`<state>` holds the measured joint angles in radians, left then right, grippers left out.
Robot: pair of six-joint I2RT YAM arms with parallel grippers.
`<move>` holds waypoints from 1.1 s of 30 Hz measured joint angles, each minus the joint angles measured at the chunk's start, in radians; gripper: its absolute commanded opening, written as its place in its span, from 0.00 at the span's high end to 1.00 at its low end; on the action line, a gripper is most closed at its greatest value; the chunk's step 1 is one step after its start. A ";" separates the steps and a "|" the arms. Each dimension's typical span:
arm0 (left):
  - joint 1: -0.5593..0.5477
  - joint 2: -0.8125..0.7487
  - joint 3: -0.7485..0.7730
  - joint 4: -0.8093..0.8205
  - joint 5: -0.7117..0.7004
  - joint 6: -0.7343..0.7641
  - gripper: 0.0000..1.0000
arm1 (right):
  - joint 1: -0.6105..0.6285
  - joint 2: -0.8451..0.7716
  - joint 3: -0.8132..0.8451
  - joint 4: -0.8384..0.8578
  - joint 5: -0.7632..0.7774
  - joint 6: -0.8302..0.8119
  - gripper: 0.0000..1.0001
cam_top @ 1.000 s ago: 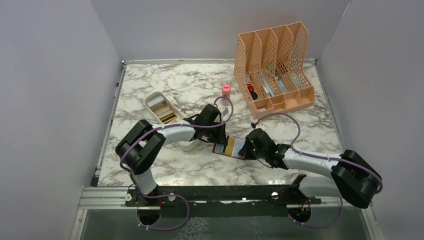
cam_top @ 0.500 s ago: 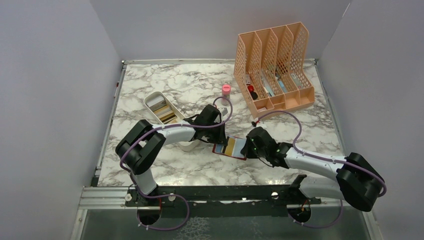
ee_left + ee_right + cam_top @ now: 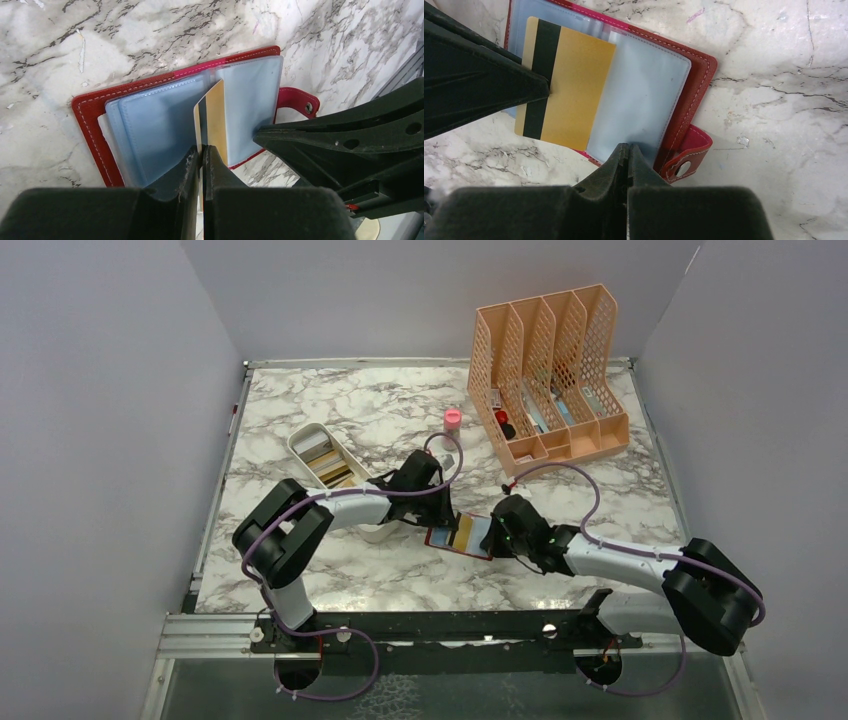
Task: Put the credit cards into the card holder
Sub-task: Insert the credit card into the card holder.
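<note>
Credit card (image 3: 216, 117), gold with a black stripe, is right over the open card holder (image 3: 95, 120), gripped at its near end by the left claw (image 3: 201, 150). That claw is clamped down on it, fingers all but touching with only the card's thickness between them. The card's far end reaches the fold between the holder's clear sleeves; whether it sits inside a pocket, I cannot tell from here.

The holder itself lies spread flat on the marble tabletop (image 3: 350, 410), red cover down, blue-tinted sleeves up, its snap tab sticking out on the side away from the card.

And there's the right claw (image 3: 626, 147), coming in at that tab side. It is closed tight with no gap showing, its tip pinched on the edge of the holder's outer sleeve, just beside the tab. The two claws face each other across the holder.

Further out, a white tray (image 3: 296, 444) of more cards sits back and left of the holder. A pink-capped bottle (image 3: 452, 418) stands straight behind the holder, and a peach file organizer (image 3: 548, 360) rises back and right of it, well apart.
</note>
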<state>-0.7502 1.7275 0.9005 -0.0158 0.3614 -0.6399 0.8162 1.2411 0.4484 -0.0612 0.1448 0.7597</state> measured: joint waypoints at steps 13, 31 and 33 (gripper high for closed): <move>0.000 0.002 -0.039 0.065 -0.011 -0.064 0.92 | 0.000 0.000 -0.010 0.022 -0.001 0.002 0.96; 0.002 0.009 -0.078 0.157 -0.006 -0.125 0.75 | 0.000 -0.052 -0.009 -0.041 -0.003 0.001 0.87; 0.002 0.008 -0.078 0.157 -0.006 -0.123 0.74 | 0.000 -0.082 0.000 -0.073 -0.002 -0.002 0.86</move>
<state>-0.7486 1.7359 0.8223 0.1410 0.3553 -0.7631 0.8162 1.1595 0.4480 -0.1345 0.1425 0.7582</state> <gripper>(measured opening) 0.238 0.121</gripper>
